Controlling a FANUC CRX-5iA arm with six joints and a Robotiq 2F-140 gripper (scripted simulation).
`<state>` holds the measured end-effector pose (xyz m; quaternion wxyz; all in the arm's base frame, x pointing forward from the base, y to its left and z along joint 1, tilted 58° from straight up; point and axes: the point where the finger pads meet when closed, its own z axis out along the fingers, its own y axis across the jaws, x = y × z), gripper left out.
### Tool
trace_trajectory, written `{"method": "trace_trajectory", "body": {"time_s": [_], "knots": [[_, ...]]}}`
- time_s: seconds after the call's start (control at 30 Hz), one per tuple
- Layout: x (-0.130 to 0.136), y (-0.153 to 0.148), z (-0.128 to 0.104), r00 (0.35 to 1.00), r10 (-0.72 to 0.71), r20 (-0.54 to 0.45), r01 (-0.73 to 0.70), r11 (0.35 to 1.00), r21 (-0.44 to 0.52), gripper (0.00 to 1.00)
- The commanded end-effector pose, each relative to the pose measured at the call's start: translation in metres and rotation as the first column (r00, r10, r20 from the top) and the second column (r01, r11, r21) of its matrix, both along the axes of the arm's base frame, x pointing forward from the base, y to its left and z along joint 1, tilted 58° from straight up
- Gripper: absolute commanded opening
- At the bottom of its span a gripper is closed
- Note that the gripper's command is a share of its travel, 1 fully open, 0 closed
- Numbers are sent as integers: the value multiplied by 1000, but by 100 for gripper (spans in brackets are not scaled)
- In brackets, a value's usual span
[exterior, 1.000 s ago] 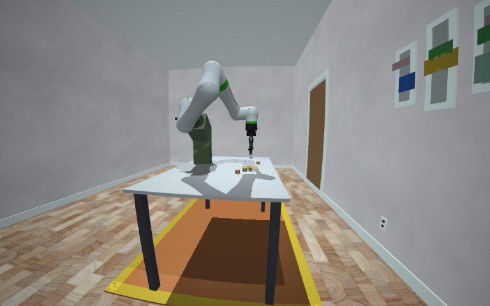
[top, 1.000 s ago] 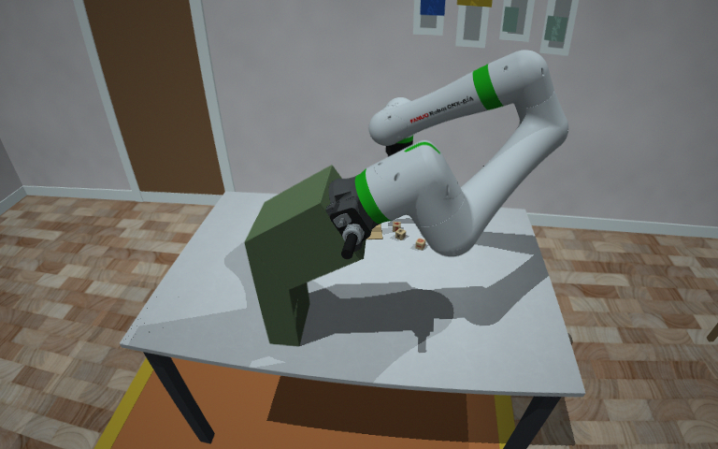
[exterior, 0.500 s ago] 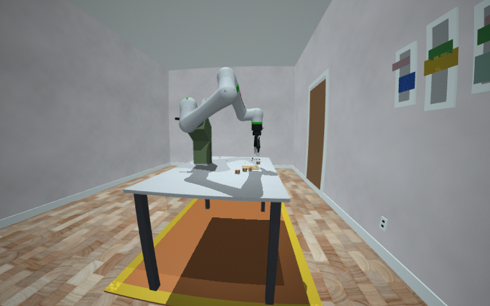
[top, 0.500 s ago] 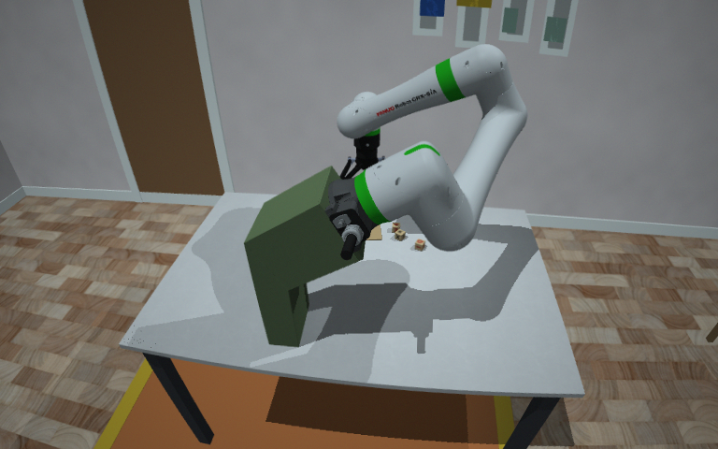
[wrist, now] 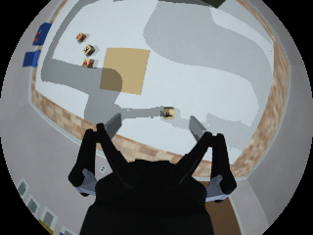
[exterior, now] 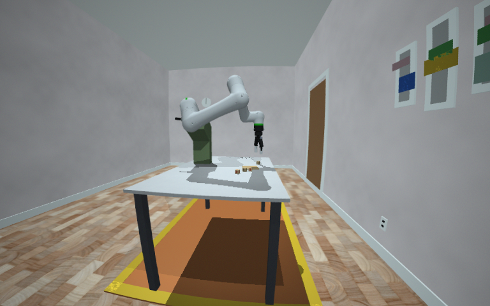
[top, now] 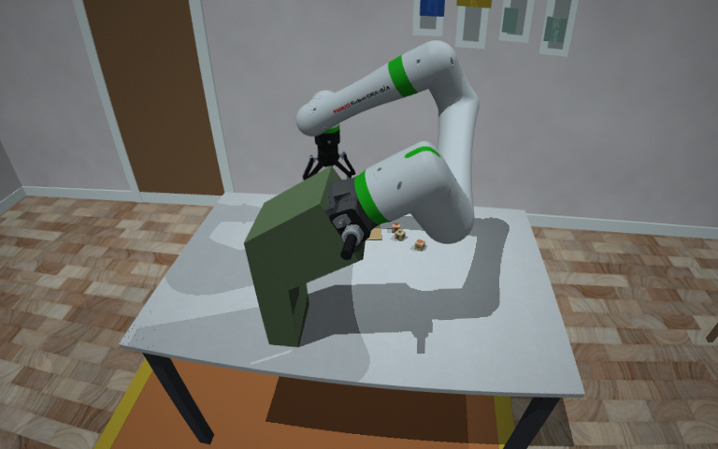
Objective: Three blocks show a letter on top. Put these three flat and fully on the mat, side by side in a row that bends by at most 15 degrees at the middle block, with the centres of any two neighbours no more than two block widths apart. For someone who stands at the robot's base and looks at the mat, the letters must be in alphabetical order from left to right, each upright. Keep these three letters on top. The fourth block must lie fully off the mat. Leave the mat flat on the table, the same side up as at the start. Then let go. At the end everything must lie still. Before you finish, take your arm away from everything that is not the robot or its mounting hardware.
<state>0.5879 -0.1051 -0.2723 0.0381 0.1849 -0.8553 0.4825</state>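
Note:
My gripper [top: 328, 175] [exterior: 258, 151] [wrist: 155, 120] is open and empty, high above the table. In the wrist view a block with a black mark [wrist: 168, 113] [exterior: 258, 162] appears between the fingertips, far below them. The tan mat [wrist: 132, 61] [top: 376, 234] lies flat with no block on it. Three blocks lie off its left side in the wrist view: a red-marked block [wrist: 88, 63] [top: 395, 226] nearest the mat, a black-marked block [wrist: 88, 50] [top: 399, 235], and another red-marked block [wrist: 80, 37] [top: 420, 244] [exterior: 237, 171] farthest out. The letters are too small to read surely.
The white table [top: 450, 359] [exterior: 162, 187] carries the green pedestal [top: 280, 265] [exterior: 202, 149] of the arm. In the top view the pedestal and arm hide part of the mat and the black-marked block apart from the others. Arm shadows cross the table and a corner of the mat.

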Motion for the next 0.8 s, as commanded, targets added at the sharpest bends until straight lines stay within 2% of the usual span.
{"method": "trace_trajectory", "body": {"time_s": [0.0, 0.1, 0.13, 0.77], "knots": [[1, 19, -36, 999, 14, -43, -14, 1000, -13, 100], [1, 19, -36, 999, 14, -43, -15, 1000, -13, 100], [1, 19, -36, 999, 14, -43, -15, 1000, -13, 40], [1, 19, -36, 999, 14, -43, -15, 1000, -13, 40]]}}
